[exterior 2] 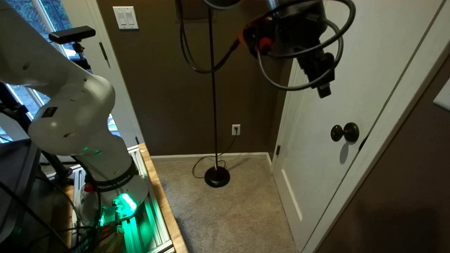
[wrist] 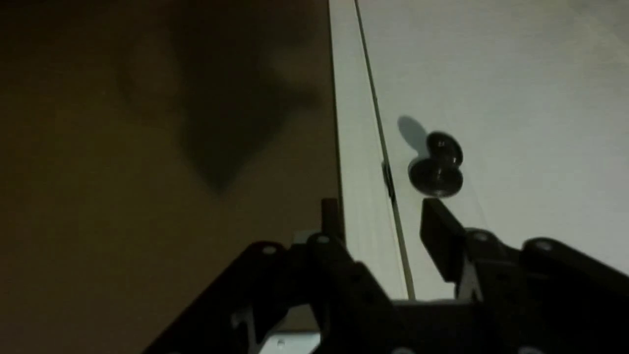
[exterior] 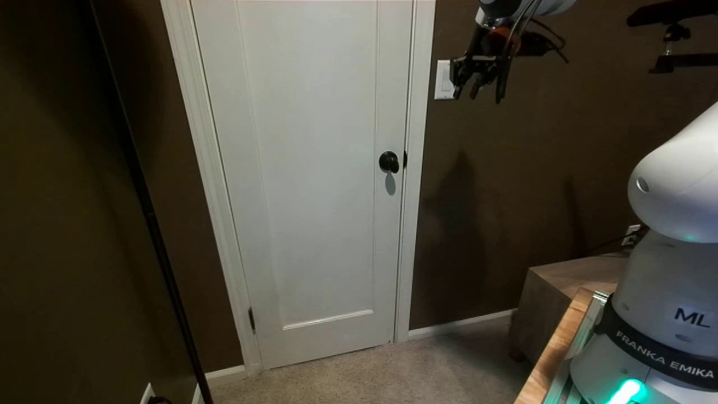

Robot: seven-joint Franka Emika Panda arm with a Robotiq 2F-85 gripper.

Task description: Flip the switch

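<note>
The switch point(exterior: 443, 81) is a white upright plate on the brown wall, just right of the door frame in an exterior view. Its right edge is partly covered by my gripper point(exterior: 477, 94). In an exterior view only a corner of the switch point(exterior 2: 443, 95) shows at the right edge. In the wrist view part of the switch point(wrist: 290, 343) shows at the bottom, behind the gripper's left linkage; the rest is hidden. My gripper point(wrist: 382, 211) is open and empty, its fingers apart, pointing downward. It also shows in an exterior view point(exterior 2: 323, 92). Contact with the switch cannot be told.
The white door point(exterior: 314, 168) is shut; its dark knob point(exterior: 389, 162) sits below the gripper's height. A thin black lamp pole point(exterior 2: 213, 105) stands by the far wall. A double switch plate point(exterior 2: 126, 18) is on that wall. A wooden box point(exterior: 572, 275) stands near the arm's base.
</note>
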